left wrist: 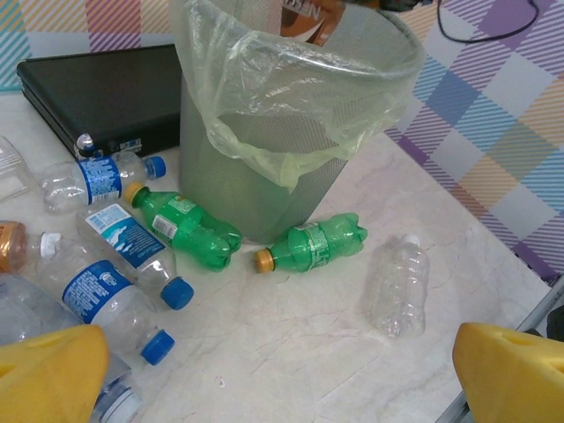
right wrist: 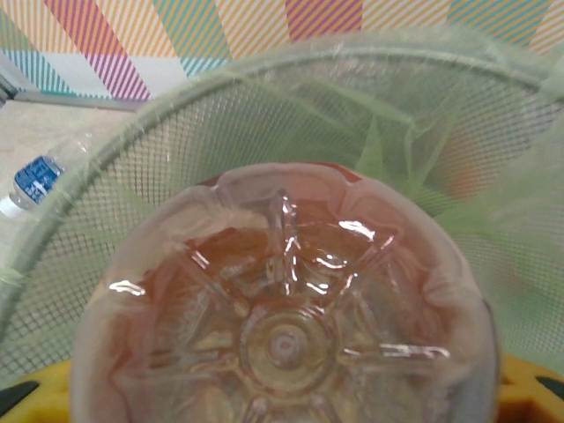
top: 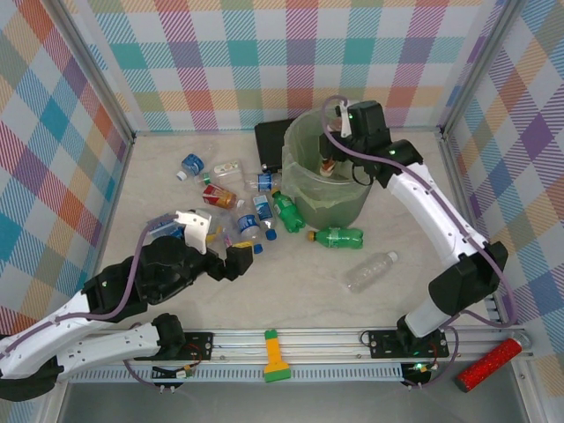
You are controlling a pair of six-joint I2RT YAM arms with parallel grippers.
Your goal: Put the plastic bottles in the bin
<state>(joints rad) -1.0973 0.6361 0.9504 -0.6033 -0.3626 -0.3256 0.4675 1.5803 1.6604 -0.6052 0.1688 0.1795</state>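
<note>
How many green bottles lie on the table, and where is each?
2. One green bottle lies at the near-left side of the bin; the other lies on its side just in front of it. More may be hidden inside the bin.

Bin point(top: 339, 210) upright; copper-brown bottle point(right wrist: 282, 300) above its mouth; other bottles point(top: 339, 236) lying alongside.

Bottle cluster point(top: 264, 211) crowds left of bin point(top: 339, 207); tabletop point(top: 300, 291) nearer arms bare except one clear bottle point(top: 370, 270).
</note>
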